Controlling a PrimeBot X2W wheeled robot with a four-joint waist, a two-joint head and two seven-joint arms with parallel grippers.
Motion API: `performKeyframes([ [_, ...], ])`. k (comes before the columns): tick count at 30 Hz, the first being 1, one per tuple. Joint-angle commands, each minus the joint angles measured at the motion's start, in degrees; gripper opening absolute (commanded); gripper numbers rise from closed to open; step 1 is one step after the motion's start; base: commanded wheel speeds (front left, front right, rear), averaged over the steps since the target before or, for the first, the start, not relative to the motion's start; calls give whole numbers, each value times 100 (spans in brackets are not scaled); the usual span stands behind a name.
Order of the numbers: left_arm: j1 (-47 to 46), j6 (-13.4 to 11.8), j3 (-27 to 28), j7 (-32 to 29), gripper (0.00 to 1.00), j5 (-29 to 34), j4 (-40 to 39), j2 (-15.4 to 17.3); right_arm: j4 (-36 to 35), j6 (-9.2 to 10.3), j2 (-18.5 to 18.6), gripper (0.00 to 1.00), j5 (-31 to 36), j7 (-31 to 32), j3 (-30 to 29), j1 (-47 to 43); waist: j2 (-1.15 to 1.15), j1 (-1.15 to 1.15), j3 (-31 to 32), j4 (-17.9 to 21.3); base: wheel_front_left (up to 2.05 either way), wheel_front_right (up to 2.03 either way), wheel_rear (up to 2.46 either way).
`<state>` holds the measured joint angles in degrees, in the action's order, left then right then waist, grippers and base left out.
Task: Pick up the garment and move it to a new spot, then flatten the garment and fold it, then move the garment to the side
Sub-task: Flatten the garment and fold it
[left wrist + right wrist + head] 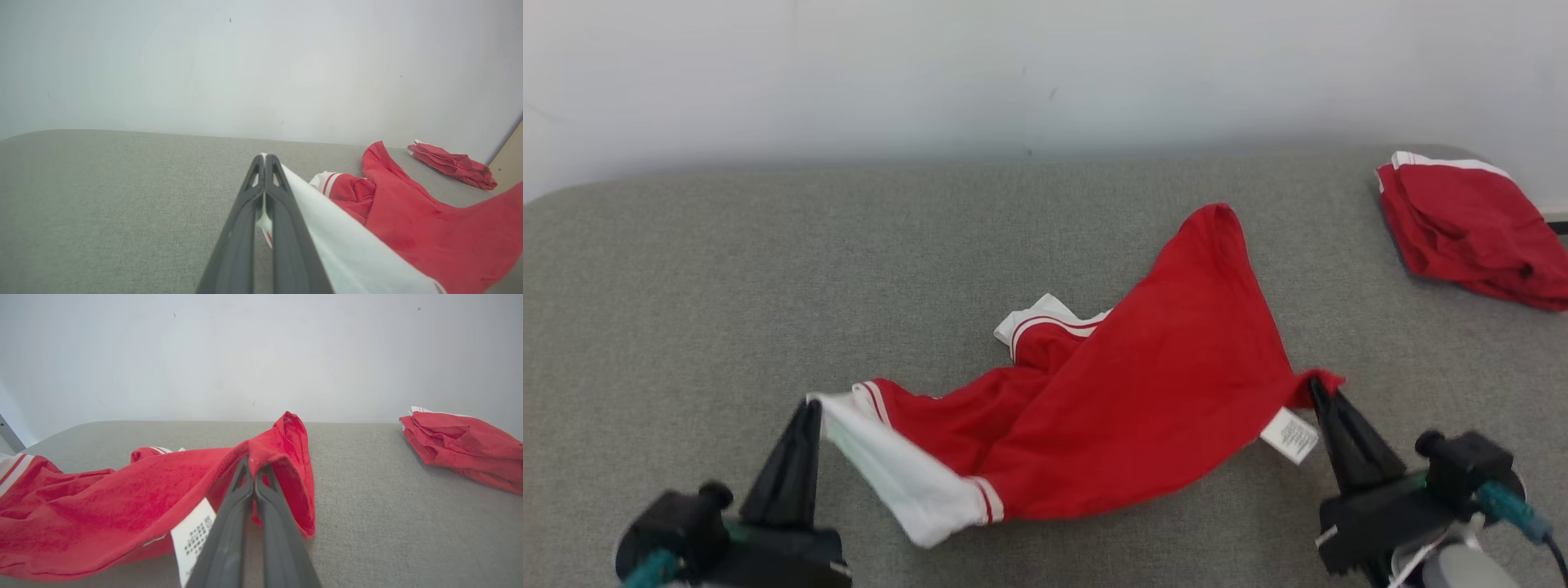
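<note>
1. I am reading the head view as a clock face, with my rig at 6. The garment (1143, 384), red with white trim, is lying around the middle of the grey bench (768, 269). It is trailing from about 7 o'clock to 4 o'clock, with one red peak standing up toward 1.
2. The left fingers (805, 429) are sitting at 7 o'clock, clamped together on the garment's white-banded corner. In the left wrist view white cloth is showing pinched between them.
3. The right fingers (1331, 416) are sitting at 4 o'clock, closed on a red corner just beside the care label (1290, 437).
4. Between the two grips the cloth is sagging and rumpling. A striped white cuff (1045, 322) is bunching up near the middle. Nothing is lying flat and I am seeing no fold.
5. My judgement is that I am sitting early in the task. With both corners taken, the pick-up is under way. I cannot tell whether this is already the new spot. Flattening, folding and the move aside are all remaining.
6. A second red garment (1470, 229) is resting at 2 o'clock near the bench's far corner, well apart. I am guessing that corner is serving as the side spot.
</note>
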<state>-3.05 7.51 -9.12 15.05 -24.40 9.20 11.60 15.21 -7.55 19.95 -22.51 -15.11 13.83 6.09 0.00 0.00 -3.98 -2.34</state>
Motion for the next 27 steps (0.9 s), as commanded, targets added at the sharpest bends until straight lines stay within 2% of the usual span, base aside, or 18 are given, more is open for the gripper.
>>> performKeyframes([
  [1,-432,-13,-123,18,0,-122,-56,218,-48,15,124,0,-189,-2,108,352,0,0,-172,47,0,0,0],
  [4,-1403,-13,-358,-169,0,-390,-150,670,25,15,380,0,-509,32,423,1178,0,0,-502,114,0,0,0],
  [8,-3000,-13,-417,-716,0,-1083,-26,1149,192,15,612,0,-981,220,769,2651,0,0,-1105,189,0,0,0],
  [10,-3897,-12,-478,-1010,0,-1285,190,1380,386,15,672,0,-1277,370,859,3468,0,0,-1444,211,0,0,0],
  [12,-4844,-14,-378,-1267,0,-1546,547,1474,604,15,695,0,-1546,588,982,4327,0,0,-1777,221,0,0,0],
  [13,-5781,-13,-340,-1494,0,-1603,914,1596,840,15,709,0,-1783,853,1065,5186,0,0,-2107,220,0,0,0],
  [16,-7068,-24,-266,-1645,0,-1569,1476,1642,1231,15,617,0,-2075,1084,1024,6434,0,0,-2568,237,0,0,0],
  [21,-8770,-22,-501,-1585,0,-1294,2207,1474,1959,15,387,0,-2238,1251,1021,8133,0,0,-3109,135,0,0,0],
  [27,-10209,-17,-713,-1410,0,-1031,2861,1434,2600,15,216,0,-2117,1279,1160,9410,0,0,-3456,44,0,0,0],
])
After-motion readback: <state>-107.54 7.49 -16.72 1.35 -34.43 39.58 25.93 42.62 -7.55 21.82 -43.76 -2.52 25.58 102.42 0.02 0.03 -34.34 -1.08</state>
